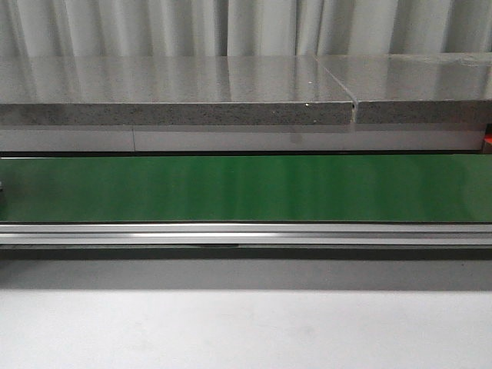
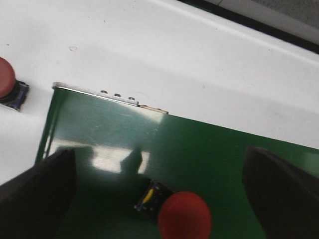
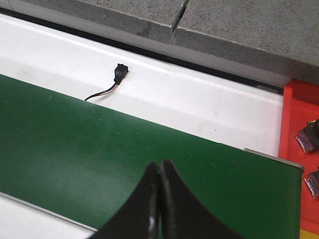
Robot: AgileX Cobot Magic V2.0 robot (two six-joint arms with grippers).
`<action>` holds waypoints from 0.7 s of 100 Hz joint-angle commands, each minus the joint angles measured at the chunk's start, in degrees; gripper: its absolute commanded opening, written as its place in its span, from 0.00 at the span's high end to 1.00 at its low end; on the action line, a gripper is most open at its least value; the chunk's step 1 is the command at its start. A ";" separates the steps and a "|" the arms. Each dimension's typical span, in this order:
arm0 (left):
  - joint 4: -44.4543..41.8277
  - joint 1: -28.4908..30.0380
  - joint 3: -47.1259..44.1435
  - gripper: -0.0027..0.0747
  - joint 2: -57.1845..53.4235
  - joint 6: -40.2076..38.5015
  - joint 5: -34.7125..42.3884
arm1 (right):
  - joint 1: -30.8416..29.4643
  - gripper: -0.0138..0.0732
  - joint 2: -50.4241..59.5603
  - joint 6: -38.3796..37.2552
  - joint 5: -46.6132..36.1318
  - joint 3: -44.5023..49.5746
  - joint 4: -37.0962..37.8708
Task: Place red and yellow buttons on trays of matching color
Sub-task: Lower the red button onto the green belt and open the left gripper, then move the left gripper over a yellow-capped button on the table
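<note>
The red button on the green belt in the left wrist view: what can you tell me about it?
The red button has a rounded, matte red dome that looks like plastic, mounted on a small dark square base with a yellow mark showing at one side. It sits tilted on the glossy green belt, near the belt's metal-edged end, cut off partly by the picture's edge. It lies between the left gripper's two dark, widely spread fingers, and neither touches it. Only the belt touches it.

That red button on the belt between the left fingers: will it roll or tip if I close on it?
The red button has a rounded cap over a small dark base, so it looks top-heavy and may tip. The smooth dome may slip; gripping the base seems safer. The left gripper is open around it, and the green belt looks glossy, so it may slide.
</note>
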State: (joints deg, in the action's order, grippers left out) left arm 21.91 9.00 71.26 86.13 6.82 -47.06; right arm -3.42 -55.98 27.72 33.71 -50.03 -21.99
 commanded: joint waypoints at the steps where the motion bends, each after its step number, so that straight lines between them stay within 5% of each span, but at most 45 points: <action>1: -1.26 1.32 1.90 0.10 -3.43 0.01 2.32 | 0.10 0.92 1.01 0.54 -3.18 -2.12 -0.61; 70: -5.45 20.13 -7.41 0.10 -4.13 -0.63 6.70 | 0.10 0.92 1.01 0.54 -3.18 -2.12 -0.61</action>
State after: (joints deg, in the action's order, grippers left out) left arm 15.63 27.43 63.54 82.42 6.72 -44.66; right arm -3.42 -55.98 27.72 33.71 -50.03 -21.99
